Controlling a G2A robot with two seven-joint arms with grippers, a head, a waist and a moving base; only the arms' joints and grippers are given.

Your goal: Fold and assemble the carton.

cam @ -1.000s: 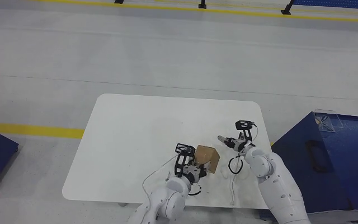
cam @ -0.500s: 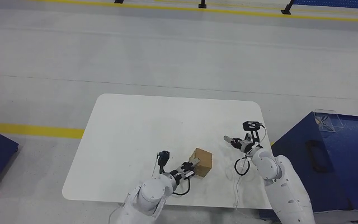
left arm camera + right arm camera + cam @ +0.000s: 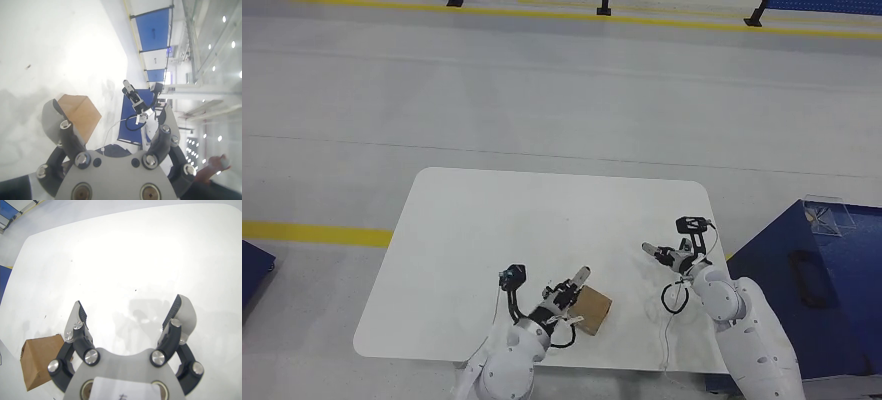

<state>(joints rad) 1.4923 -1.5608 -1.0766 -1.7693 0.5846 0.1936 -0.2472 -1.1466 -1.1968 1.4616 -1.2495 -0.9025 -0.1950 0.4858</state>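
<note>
One carton (image 3: 593, 308) slid nearer, two hands (image 3: 108, 113) (image 3: 130, 305) spread

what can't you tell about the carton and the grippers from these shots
1. Whether the carton has its flaps shut: too small in the top view, and the left gripper overlaps one edge.
2. Whether the left gripper touches the carton: in the left wrist view a finger covers the carton's near corner.
3. The carton's corner nearest the right gripper: behind that gripper's linkage in the right wrist view.
</note>
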